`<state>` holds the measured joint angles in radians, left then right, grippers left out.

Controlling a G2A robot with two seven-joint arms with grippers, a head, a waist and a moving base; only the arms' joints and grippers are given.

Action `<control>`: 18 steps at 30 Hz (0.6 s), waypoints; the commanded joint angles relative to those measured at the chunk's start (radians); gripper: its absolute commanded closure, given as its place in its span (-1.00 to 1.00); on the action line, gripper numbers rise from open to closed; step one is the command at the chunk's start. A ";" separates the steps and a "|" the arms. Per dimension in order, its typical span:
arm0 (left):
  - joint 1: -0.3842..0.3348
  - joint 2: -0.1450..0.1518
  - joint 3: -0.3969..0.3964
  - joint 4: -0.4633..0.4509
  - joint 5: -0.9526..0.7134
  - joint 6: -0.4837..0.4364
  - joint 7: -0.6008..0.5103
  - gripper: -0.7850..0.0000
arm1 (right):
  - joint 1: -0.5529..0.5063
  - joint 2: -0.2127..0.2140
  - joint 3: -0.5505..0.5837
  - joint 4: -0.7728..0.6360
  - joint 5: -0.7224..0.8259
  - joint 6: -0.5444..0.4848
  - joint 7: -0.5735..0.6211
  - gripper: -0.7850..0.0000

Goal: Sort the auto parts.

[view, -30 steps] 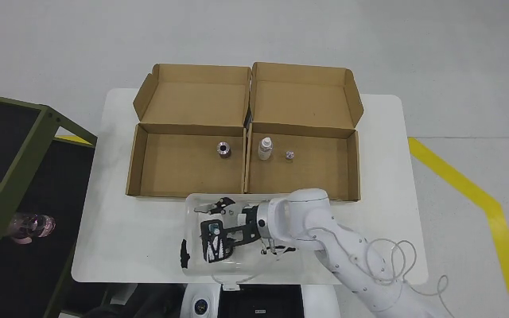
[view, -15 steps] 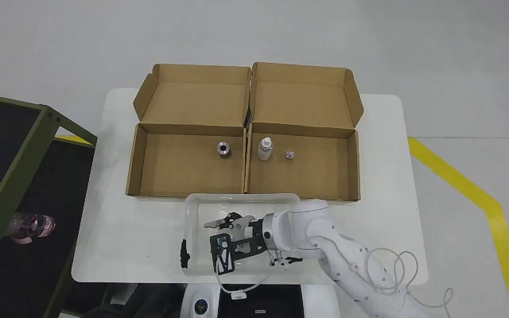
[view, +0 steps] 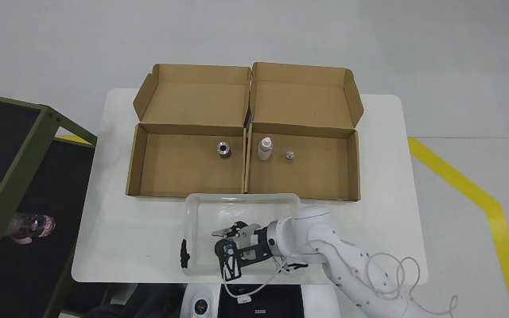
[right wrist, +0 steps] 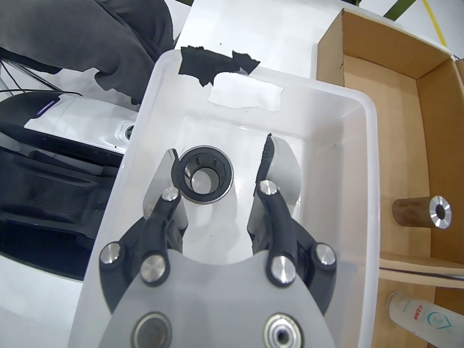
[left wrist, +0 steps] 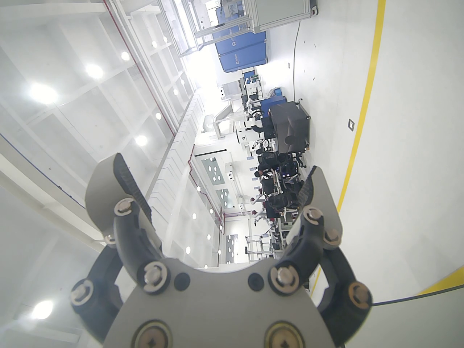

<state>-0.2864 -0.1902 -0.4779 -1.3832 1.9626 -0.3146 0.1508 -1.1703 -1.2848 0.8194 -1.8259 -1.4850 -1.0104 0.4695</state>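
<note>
On the white desk (view: pixel 382 159), the right arm (view: pixel 342 246) has slid toward the near wall of the white bin (view: pixel 242 196). Its jaws now stand spread around the black bearing (right wrist: pixel 225 173), ready to close. The left jaws gape empty.

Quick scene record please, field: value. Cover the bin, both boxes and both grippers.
right gripper: open, lowered into the white bin, one finger either side of the ring part
ring part: on the bin floor, bore facing up, not clamped
left gripper: open, empty, facing the room rather than the table
left cardboard box: one metal cylinder
right cardboard box: white bottle and small metal piece, apart
</note>
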 commanded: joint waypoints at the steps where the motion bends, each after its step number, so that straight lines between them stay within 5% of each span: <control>1: 0.000 0.000 0.000 0.000 0.000 0.000 0.000 -1.00 | -0.003 0.003 -0.003 0.004 -0.003 -0.002 -0.001 -0.11; 18: 0.000 0.000 0.000 0.000 0.000 0.000 0.000 -1.00 | 0.041 0.007 -0.056 0.090 -0.046 0.034 -0.048 -0.19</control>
<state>-0.2864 -0.1902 -0.4779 -1.3832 1.9626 -0.3146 0.1508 -1.1370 -1.2758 0.7716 -1.7473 -1.5289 -0.9799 0.4263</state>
